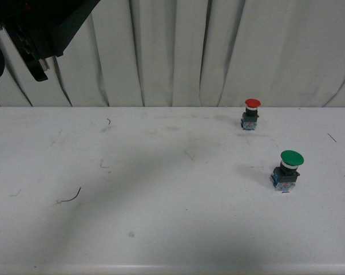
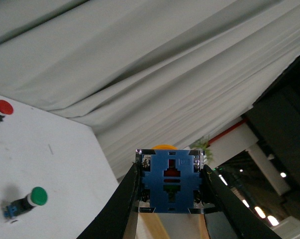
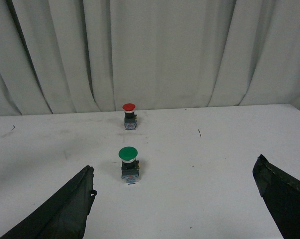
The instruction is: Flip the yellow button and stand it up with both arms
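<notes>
Left claw (image 2: 172,172) clamps yellow button (image 2: 170,186) by its blue base, raised off tabletop (image 3: 214,164) near the far-left corner; right claw (image 3: 174,169) gapes wide, empty; button judged light, rigid, slick-capped, so take the square base flanks.

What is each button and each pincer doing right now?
yellow button: off the table, gripped in the left pincer, blue base toward the wrist camera, cap pointing away.
left pincer: shut on the yellow button.
right pincer: open, empty.
red button: standing upright on the table, cap up.
green button: standing upright on the table, cap up.
</notes>
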### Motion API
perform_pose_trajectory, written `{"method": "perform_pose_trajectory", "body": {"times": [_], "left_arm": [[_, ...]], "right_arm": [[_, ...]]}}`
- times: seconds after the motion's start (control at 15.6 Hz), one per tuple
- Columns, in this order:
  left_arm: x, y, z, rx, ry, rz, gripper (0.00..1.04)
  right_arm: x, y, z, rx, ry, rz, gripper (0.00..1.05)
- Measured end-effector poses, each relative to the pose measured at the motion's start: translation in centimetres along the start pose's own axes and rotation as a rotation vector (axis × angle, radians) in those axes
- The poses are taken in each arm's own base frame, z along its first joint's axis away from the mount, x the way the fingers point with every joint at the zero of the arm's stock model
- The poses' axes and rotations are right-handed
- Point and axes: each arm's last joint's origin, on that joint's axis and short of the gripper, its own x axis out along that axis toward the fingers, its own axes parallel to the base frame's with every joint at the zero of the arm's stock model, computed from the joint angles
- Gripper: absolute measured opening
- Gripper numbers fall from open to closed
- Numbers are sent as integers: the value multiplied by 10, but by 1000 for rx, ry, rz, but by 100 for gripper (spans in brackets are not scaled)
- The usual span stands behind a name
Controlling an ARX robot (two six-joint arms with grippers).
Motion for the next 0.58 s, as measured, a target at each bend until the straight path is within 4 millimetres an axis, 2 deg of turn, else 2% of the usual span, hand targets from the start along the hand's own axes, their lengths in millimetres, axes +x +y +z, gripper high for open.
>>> {"method": "perform_pose_trajectory", "body": {"times": [0.19,0.58], "left_arm": [[4,24,-15,-182,32,72,30],[8,25,-15,-186,35,65,30]], "right_arm": [[0,0,0,0,0,0,98],[0,0,0,0,0,0,98]]}}
